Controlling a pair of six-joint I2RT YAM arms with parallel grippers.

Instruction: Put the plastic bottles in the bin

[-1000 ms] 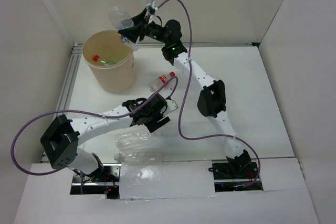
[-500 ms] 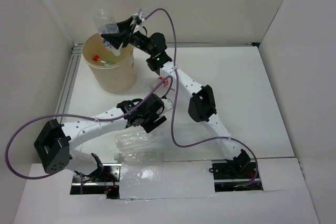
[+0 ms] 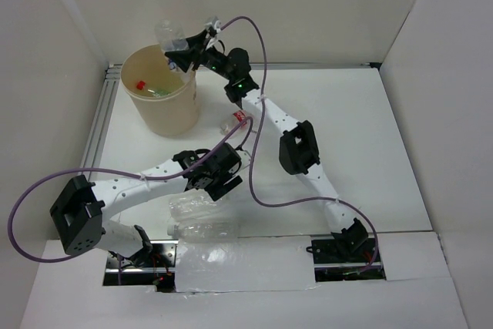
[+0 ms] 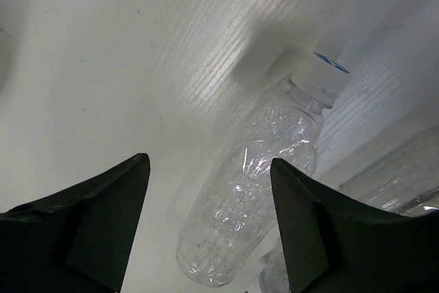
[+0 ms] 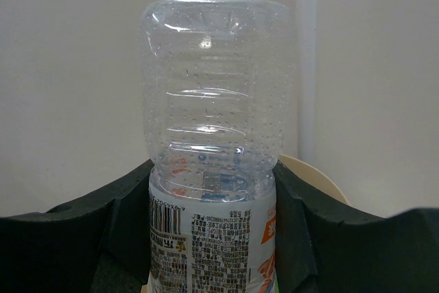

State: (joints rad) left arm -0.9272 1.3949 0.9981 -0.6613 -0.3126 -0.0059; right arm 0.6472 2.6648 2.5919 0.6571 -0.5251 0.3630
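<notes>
My right gripper (image 3: 182,53) is shut on a clear labelled bottle (image 3: 169,36), held above the far rim of the beige bin (image 3: 131,94). In the right wrist view the bottle (image 5: 212,169) sits base-up between the fingers (image 5: 123,211), with the bin rim (image 5: 322,183) behind. A red-capped bottle (image 3: 141,84) and a green one (image 3: 160,92) lie inside the bin. My left gripper (image 3: 218,182) is open, just above a clear plain bottle (image 4: 254,190) with a white cap lying on the table (image 4: 103,66). Another clear bottle (image 3: 202,230) lies nearer. A red-capped bottle (image 3: 236,121) lies mid-table.
White walls enclose the table on the left, back and right. A metal rail (image 3: 98,125) runs along the left edge. Purple cables (image 3: 258,159) loop over the table's middle. A plastic sheet (image 3: 208,263) covers the near edge between the arm bases.
My right gripper carried its bottle left over the bin, then shifted slightly back right above the far rim. My left gripper moved a little toward the near-left, over the clear bottle.
</notes>
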